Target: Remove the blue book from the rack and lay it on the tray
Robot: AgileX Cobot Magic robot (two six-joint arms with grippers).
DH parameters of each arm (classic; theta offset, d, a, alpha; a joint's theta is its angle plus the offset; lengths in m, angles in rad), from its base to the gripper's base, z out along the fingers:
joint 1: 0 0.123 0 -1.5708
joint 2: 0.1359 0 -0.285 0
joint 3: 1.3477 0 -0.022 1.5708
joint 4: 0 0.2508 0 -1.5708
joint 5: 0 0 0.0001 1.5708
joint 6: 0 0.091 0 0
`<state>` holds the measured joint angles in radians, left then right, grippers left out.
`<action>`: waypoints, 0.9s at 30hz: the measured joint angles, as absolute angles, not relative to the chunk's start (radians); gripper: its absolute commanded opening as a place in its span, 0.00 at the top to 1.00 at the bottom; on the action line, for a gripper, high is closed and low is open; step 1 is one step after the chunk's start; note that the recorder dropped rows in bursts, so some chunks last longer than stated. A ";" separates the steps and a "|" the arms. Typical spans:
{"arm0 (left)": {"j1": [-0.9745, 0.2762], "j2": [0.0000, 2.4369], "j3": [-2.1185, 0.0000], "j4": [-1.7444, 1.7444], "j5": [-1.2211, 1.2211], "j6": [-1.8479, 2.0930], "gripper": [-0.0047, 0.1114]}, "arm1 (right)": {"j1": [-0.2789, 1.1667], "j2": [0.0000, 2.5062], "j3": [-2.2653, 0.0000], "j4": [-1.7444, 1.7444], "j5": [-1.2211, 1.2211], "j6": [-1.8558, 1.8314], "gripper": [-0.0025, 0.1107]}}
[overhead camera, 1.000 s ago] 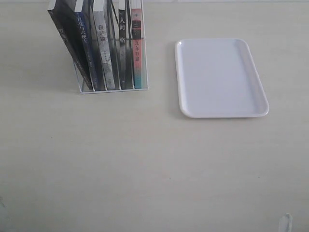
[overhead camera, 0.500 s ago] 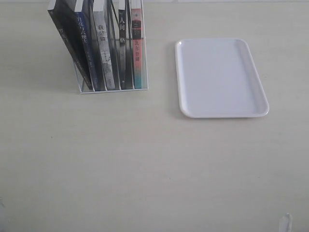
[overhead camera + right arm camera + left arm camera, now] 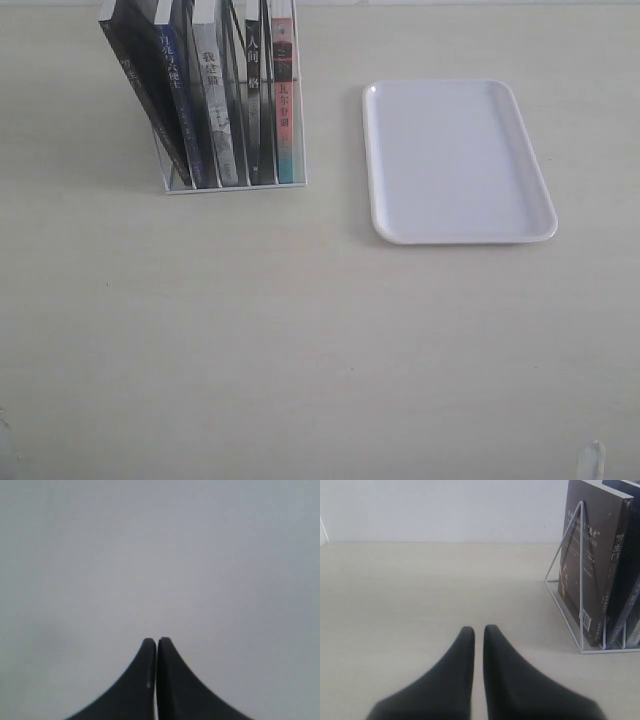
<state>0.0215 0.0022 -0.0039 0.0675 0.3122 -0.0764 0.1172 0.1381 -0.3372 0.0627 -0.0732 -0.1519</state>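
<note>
The white wire rack (image 3: 236, 182) stands at the far left of the table with several upright books in it. The blue book (image 3: 172, 75) shows its dark blue spine with white characters, second from the left, beside a leaning black-spined book (image 3: 135, 80). The white tray (image 3: 455, 160) lies flat and bare to the rack's right. In the left wrist view my left gripper (image 3: 479, 629) is shut on nothing, low over the table, short of the rack (image 3: 580, 580). My right gripper (image 3: 157, 640) is shut over a plain pale surface.
The black-spined book (image 3: 592, 555) is the one nearest the left gripper and hides most of the blue one. A pink-and-teal-spined book (image 3: 284, 100) fills the rack's right end. Pale wooden tabletop (image 3: 300, 330) stretches in front of rack and tray.
</note>
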 measured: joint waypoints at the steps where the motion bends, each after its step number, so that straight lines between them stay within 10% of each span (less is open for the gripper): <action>1: 0.021 0.002 -0.004 0.067 0.312 -0.076 0.91 | 0.117 0.184 -0.384 0.063 0.023 -0.154 0.98; 7: 0.021 0.002 -0.004 0.067 0.312 -0.076 0.91 | 0.117 0.415 -0.501 0.063 0.302 -0.156 0.98; 27: 0.021 0.002 -0.004 0.067 0.312 -0.076 0.91 | 0.117 0.555 -0.506 0.212 0.160 -0.016 0.98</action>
<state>0.0215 0.0022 -0.0039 0.0675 0.3122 -0.0764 0.1172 0.5550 -0.5055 0.2123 0.1595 -0.0156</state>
